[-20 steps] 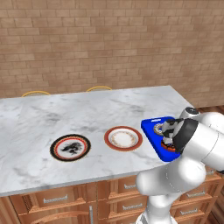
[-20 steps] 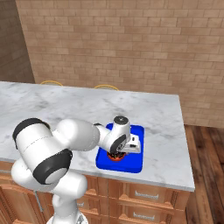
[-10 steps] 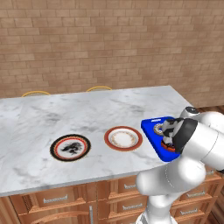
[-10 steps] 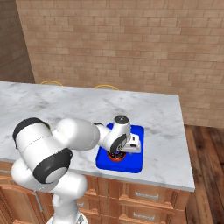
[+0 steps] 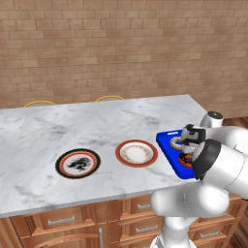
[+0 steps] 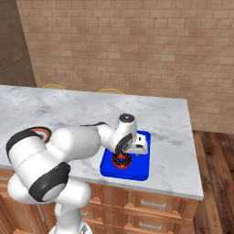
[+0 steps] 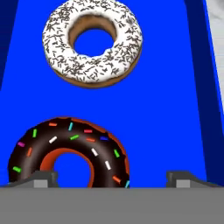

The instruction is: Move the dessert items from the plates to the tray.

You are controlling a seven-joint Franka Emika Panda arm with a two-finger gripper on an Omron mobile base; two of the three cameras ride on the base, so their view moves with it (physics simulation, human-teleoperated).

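Both donuts lie on the blue tray (image 7: 170, 109). The white-glazed donut (image 7: 92, 41) with dark sprinkles is at the top of the hand view, and the chocolate donut (image 7: 68, 151) with coloured sprinkles is at the bottom left. My gripper (image 7: 111, 179) hangs open just above the tray; its left fingertip overlaps the chocolate donut's edge and the right one is over bare tray. From the left base view, the tray (image 5: 167, 140) holds the pale donut (image 5: 176, 142) and the chocolate donut (image 5: 185, 159). The black-and-red plate (image 5: 78, 163) and the cream plate (image 5: 136, 153) lie bare.
The marble counter (image 5: 97, 126) runs left from the tray, which sits near its front right corner (image 6: 125, 170). A brick wall stands behind the counter. Two chair backs (image 5: 39, 103) show at the far edge. My own arm (image 6: 77, 146) reaches low across the counter front.
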